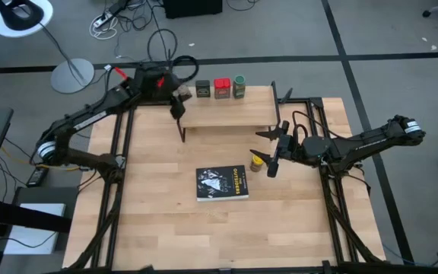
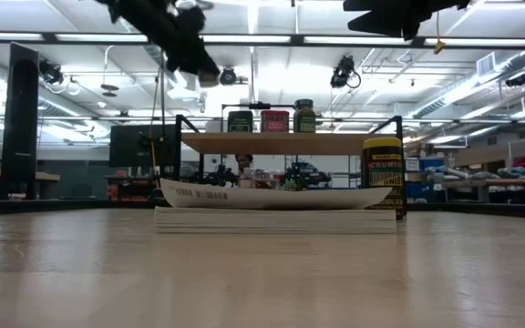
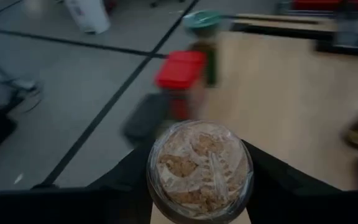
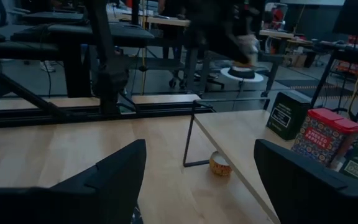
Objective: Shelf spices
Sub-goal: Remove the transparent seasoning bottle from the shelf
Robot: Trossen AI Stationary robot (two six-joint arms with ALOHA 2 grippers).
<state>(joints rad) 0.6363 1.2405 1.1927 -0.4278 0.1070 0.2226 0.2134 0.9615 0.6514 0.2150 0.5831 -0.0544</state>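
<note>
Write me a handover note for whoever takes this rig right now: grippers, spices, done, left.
Left gripper: shut on the pale jar, held above the shelf's left end.
Right gripper: open, empty, hovering over the table near the yellow-topped jar.
Done: dark tin, red tin and green-topped jar stand in a row on the shelf.
Left: set the pale jar down, then shelve the yellow-topped jar, which stands on the table beside the black book.

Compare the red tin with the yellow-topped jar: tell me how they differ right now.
The red tin stands on the shelf, in a row between the dark tin and the green-topped jar; the yellow-topped jar stands alone on the tabletop beside the book. The tin is boxy and red; the jar is round with a yellow top. Both stand upright, and no claw holds either.
</note>
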